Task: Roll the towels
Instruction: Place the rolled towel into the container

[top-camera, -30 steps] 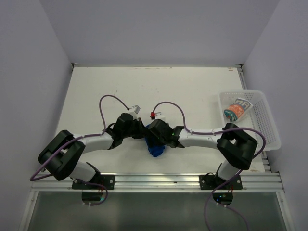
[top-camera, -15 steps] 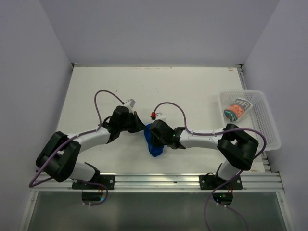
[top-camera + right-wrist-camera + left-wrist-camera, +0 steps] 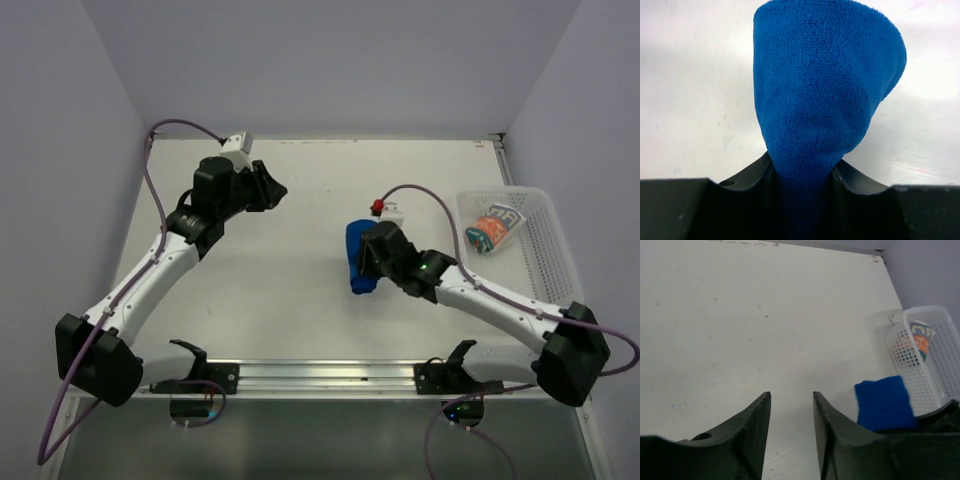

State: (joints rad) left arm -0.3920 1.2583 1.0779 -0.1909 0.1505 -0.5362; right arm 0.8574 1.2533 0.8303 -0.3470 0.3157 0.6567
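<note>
Now our right claw is clamped on the rolled blue towel, near the basket; our left claw stands apart, empty. Next, we think, it goes in beside the patterned towel.

Bench around me: white table, mesh basket, rail, walls.
Table top shows faint specks and scuffs. The white plastic basket sits on my right, at the table's right edge. The aluminium rail runs along the near edge. Pale lilac walls close three sides.

Lab booth: plain walls, white table.
</note>
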